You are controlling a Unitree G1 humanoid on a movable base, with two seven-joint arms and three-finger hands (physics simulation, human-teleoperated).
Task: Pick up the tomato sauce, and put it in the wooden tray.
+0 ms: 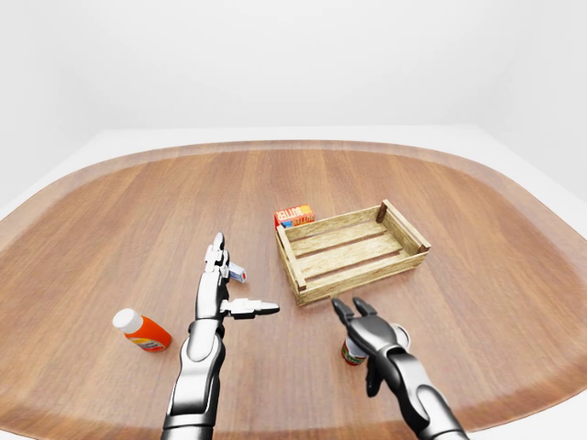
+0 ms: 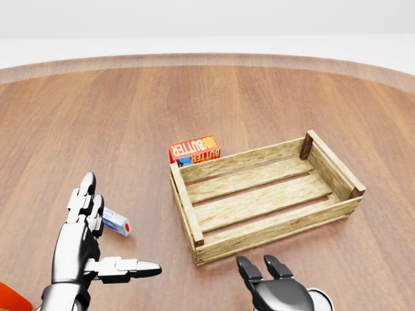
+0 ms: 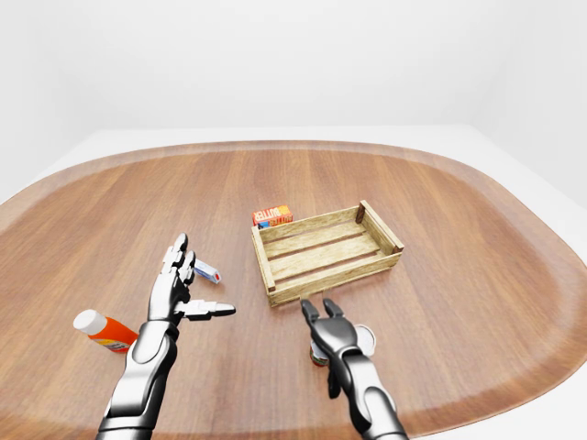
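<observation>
Tomato sauce can (image 1: 353, 352) standing upright on the table (image 1: 110, 220), just below the wooden tray (image 1: 352, 250). Right hand (image 1: 365, 323) hovering over it, fingers spread, not gripping. Left hand (image 1: 223, 291) hanging open beside a small box (image 1: 238, 272).

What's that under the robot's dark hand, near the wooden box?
A small can stands on the table beneath the right hand, its fingers open above it. Only part of its side and silvery top show; the hand covers the rest.
</observation>
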